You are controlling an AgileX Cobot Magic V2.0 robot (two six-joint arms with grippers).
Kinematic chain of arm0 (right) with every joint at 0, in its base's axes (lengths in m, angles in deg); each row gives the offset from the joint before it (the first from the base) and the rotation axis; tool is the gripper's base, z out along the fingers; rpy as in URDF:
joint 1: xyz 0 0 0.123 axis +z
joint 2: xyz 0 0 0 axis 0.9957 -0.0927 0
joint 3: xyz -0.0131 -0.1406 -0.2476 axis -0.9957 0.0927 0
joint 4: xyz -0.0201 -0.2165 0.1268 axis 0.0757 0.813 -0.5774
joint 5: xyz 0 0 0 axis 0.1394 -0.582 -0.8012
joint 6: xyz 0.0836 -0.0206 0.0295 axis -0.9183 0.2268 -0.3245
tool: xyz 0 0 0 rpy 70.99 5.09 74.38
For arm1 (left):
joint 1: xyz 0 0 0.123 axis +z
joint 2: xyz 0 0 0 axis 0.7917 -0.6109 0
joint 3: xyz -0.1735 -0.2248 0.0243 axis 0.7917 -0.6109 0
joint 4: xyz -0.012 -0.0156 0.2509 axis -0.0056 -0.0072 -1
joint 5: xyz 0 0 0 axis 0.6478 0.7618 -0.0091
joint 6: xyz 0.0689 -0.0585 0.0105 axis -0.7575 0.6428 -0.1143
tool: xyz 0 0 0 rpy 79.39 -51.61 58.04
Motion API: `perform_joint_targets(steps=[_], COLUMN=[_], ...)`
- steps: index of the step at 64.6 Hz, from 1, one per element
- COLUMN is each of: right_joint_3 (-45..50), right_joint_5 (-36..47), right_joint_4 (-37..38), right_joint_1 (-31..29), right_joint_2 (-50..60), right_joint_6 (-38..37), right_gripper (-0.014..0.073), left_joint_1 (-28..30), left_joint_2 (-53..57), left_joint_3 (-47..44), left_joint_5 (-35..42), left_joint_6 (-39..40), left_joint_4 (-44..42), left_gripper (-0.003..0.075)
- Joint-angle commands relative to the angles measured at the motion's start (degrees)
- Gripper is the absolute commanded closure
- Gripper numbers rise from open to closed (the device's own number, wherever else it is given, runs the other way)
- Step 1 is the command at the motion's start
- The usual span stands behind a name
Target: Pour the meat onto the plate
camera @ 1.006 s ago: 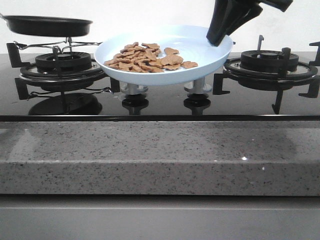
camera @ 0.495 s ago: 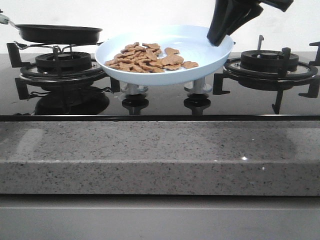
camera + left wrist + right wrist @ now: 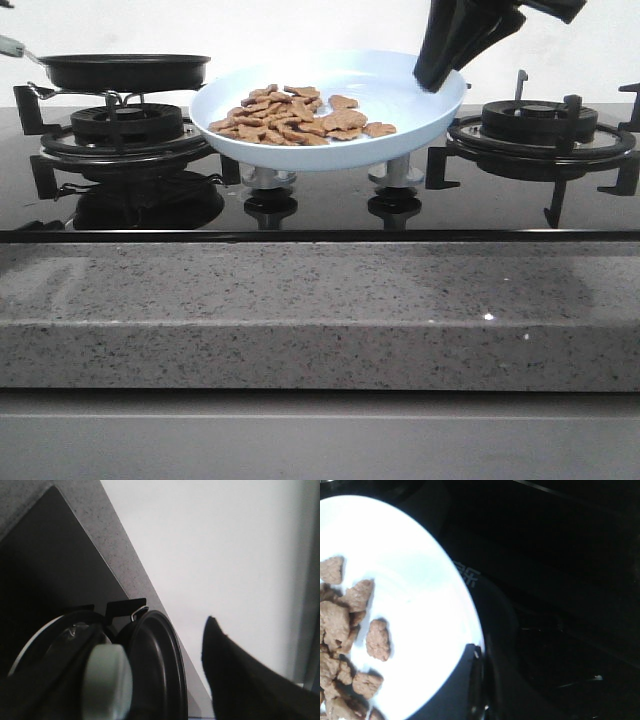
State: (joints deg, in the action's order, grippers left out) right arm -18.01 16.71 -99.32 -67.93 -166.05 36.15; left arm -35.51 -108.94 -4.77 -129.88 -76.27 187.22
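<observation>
- Now the right gripper comes down from the upper right of the front view, black fingers slanted down-left, tips meeting the right rim of the plate.
- Right wrist view: a dark finger lies over the plate edge; jaws look closed on the rim, w/ the plate held above the stove knobs.
- Left arm itself is almost out of the front view; only a pale handle shows at the left edge.
- Left wrist view: the left gripper is around the pale handle of the black frying pan, one dark finger free on the other side. Is opening around the handle, but contact is partly hidden.
- Meat lies as a heap in the plate, mostly in its left half; same chunks seen in the right wrist view.
- Frying pan sits level just over the left burner, beside the plate, not touching.
- Vs. 1 s ago: pan has moved right and lower, closer to the burner grate; plate, meat and right gripper are unchanged.
</observation>
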Motion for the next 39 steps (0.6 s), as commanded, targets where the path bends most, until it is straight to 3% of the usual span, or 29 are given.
perform_joint_targets(steps=[1, 39], right_joint_3=[-1.4, -1.4], right_joint_5=[2.1, 2.1], right_joint_4=[-1.7, -1.7], right_joint_1=[-0.2, -0.2], right_joint_2=[3.1, 3.1], right_joint_6=[0.3, 0.3], right_gripper=[0.0663, 0.0663], left_joint_1=[0.4, 4.3], left_joint_2=[3.1, 3.2], left_joint_3=[1.5, 1.5], left_joint_5=[-4.9, -22.8], left_joint_6=[0.4, 2.1], left_joint_4=[1.0, -14.0], left_gripper=[0.0169, 0.0176])
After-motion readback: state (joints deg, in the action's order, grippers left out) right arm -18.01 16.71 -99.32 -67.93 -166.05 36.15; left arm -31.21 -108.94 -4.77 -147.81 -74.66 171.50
